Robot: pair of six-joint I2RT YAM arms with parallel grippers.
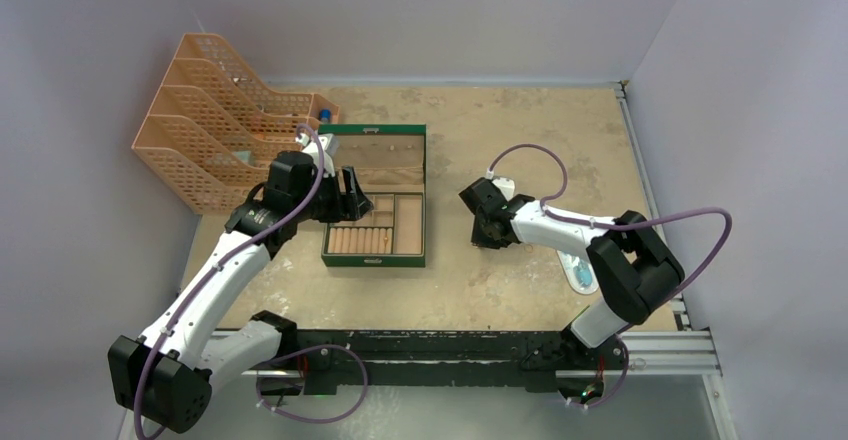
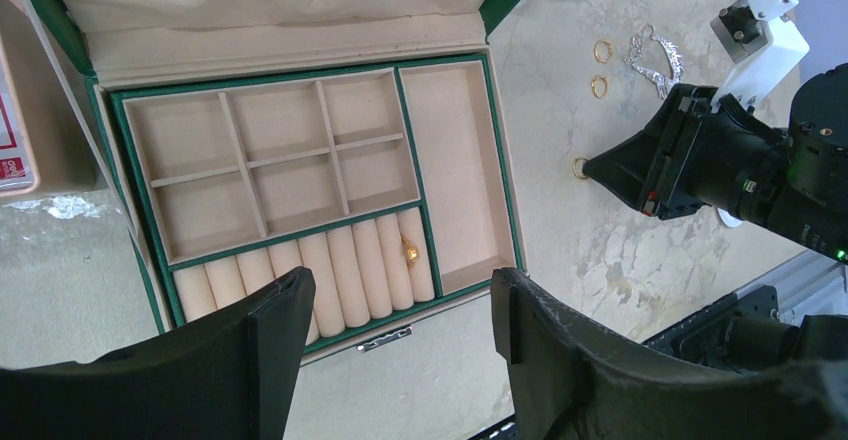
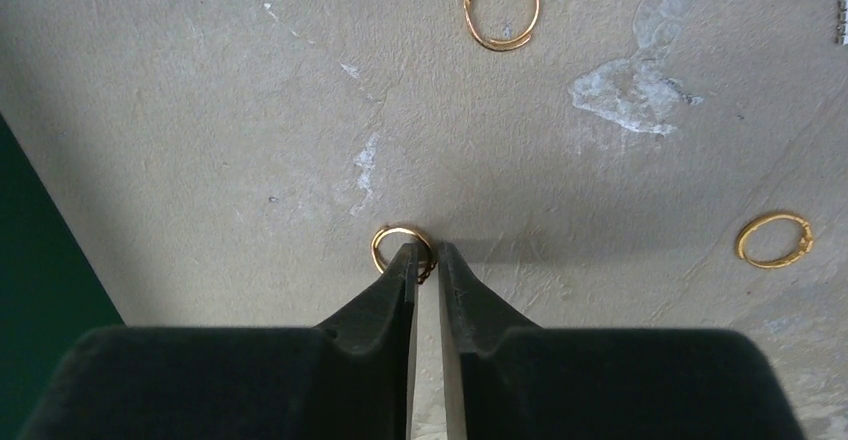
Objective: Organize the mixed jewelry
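The top view looks down from above and behind the arm bases over the whole tabletop [image 1: 500,130]. The left wrist view faces down over the green box [image 2: 455,160]; the right wrist view, very close to the tabletop, shares its gold rings [image 2: 599,87].

Bare table [image 1: 450,260] between the green box [image 1: 375,245] and the right gripper [image 1: 488,240], pinched on a ring [image 3: 402,245]: passable strip. Far left corner blocked by the orange file rack [image 1: 205,125]. The left gripper [image 1: 355,200], spread wide, overhangs the box's left edge. The open lid [image 1: 375,145] walls its far side.
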